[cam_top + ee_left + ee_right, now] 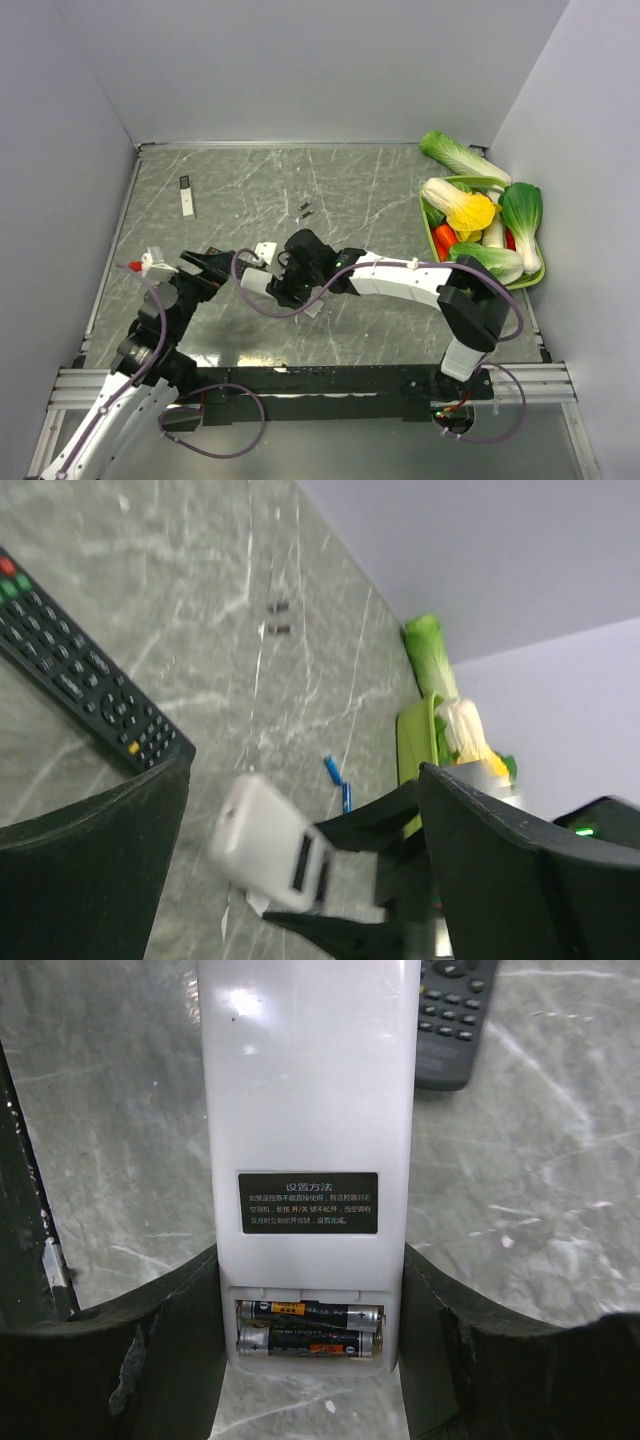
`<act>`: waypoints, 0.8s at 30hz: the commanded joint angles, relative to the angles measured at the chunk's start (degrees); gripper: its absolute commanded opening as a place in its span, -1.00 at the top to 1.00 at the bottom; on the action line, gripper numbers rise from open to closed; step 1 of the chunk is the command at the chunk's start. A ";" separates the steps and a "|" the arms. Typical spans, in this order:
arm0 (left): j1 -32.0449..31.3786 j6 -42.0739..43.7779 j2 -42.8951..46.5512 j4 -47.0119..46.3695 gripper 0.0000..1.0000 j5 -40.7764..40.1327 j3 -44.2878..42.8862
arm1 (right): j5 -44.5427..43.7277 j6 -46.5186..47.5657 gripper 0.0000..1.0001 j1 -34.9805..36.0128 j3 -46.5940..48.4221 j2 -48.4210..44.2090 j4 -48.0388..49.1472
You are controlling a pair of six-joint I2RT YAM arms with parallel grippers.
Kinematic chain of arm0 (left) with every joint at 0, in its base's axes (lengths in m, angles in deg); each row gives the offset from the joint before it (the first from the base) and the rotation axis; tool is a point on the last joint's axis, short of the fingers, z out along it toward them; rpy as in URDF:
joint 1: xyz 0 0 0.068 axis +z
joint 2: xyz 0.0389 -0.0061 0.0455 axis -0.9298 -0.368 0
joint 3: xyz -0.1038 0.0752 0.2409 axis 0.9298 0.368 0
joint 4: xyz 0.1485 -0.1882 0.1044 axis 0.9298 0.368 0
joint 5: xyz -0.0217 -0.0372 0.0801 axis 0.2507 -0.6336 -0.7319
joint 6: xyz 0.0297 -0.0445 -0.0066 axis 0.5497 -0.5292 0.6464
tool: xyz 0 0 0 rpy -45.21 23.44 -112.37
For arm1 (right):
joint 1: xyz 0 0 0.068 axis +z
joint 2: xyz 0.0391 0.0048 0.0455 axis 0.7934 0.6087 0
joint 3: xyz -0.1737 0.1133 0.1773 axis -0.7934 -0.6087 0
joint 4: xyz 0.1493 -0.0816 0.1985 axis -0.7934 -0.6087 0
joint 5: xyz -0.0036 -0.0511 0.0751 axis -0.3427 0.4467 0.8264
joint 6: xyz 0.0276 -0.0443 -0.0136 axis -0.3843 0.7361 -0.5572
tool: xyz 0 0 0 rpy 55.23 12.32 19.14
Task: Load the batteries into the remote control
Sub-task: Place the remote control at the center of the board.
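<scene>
The right gripper [310, 1355] clamps the white remote [308, 1110] back-up, so its open bay shows two black batteries [310, 1328] seated side by side. The left gripper [300, 870] stands wide apart just beside the remote's far end, holding nothing and, I judge, free to assist. Spare blue cells [338, 783] lie on the table [200, 560].

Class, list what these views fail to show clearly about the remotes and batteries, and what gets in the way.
Right wrist view: the black remote is cut off by the top edge.
Left wrist view: the white remote is blurred; its battery bay cannot be seen.
Top view: the loose batteries are too small to count or colour.
Right wrist view: print on the loaded batteries is too small to read.
</scene>
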 commanded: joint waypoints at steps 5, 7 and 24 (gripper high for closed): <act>-0.10 11.89 4.52 13.39 -0.99 -8.29 -11.02 | 0.76 2.00 0.40 2.84 2.83 7.39 -1.34; -0.10 13.82 6.01 13.40 -0.99 -8.21 -11.99 | 0.41 2.44 0.39 2.84 2.66 8.10 -2.13; -0.10 14.35 8.48 10.58 -0.99 -3.38 -9.62 | -1.36 8.41 0.00 2.14 0.28 9.95 -11.01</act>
